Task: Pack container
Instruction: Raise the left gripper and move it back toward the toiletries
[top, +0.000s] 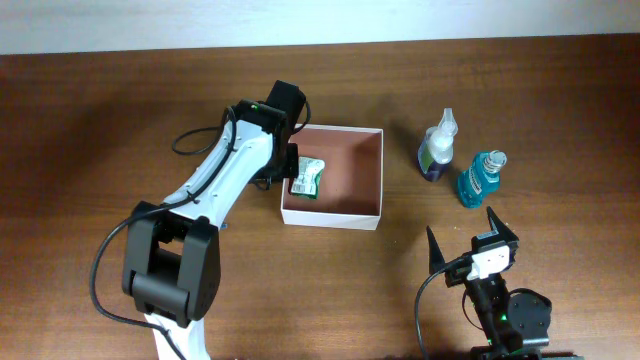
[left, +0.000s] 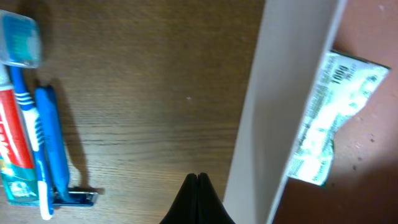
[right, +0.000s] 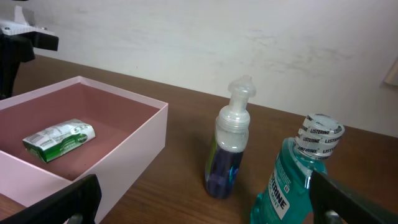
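At table centre: container (top: 332, 217), square and shallow, with white outer walls, a pinkish-brown floor and an open top.

Contents: one crumpled green-and-white packet (top: 307, 178), lying flat against the left wall.

Left gripper (left: 198, 180): jaws pressed fully together with nothing between them. The tips hang over bare wood just outside the container's left wall. The white wall stands close beside them, but touch cannot be told. The packet lies on the far side of that wall. From overhead the fingers are hidden under the wrist of the left arm (top: 225, 175), which reaches up to the container's left edge.

Outside the container, left of the shut jaws, wrist view only:
- toothbrush (left: 18, 37), blue and white
- toothpaste tube (left: 12, 143), red, white and teal
- blue-handled razor (left: 53, 149)

All three lie side by side on the table (left: 155, 93).

Right gripper (top: 459, 218): jaws spread wide and holding nothing. It sits near the table's front edge, well apart from the container, which lies ahead and to its left.

Right of the container, both upright and apart from its wall:
- clear pump bottle (top: 438, 150) with purple liquid
- teal mouthwash bottle (top: 480, 180), sealed cap, nearer the right gripper
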